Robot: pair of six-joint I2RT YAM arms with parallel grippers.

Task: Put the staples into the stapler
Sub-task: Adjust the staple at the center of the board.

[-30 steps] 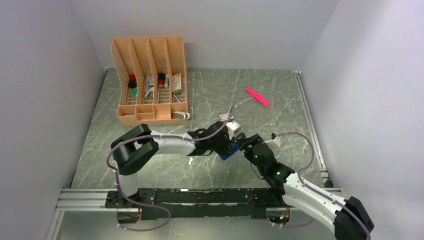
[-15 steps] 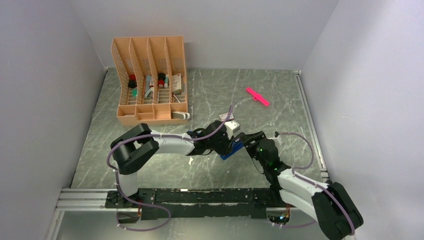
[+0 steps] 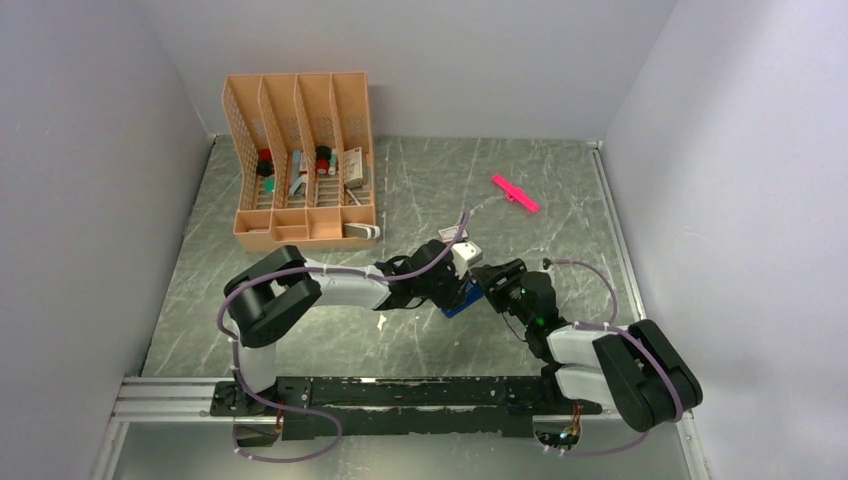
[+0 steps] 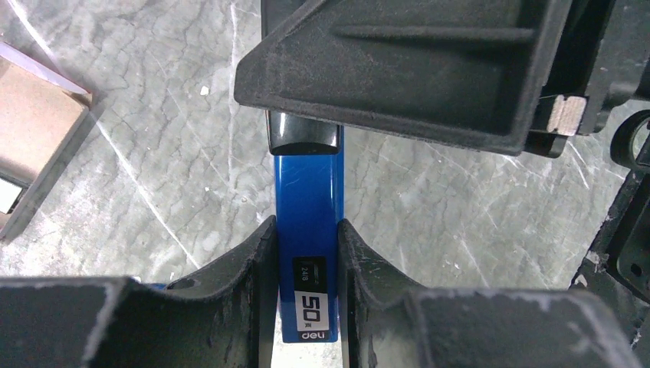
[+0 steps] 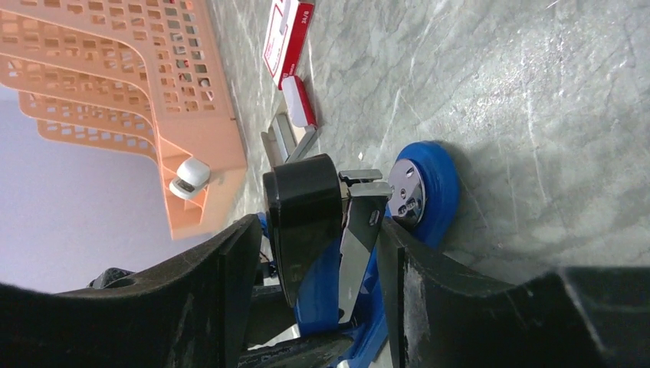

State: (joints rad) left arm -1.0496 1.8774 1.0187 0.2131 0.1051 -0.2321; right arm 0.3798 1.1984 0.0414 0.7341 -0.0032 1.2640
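On table [image 3: 560,200], left jaws clenched on stapler [image 4: 306,222], right jaws straddling its head, grip unclear.

peach desk organizer [image 3: 300,160], pink stick [image 3: 515,193], grey marbled tabletop [image 3: 420,180]

I see the stapler [image 4: 306,230] in glossy blue plastic with bright metal at its front, the table [image 4: 153,153] smooth with marbled stone look, the box [image 4: 31,130] matt brown cardboard
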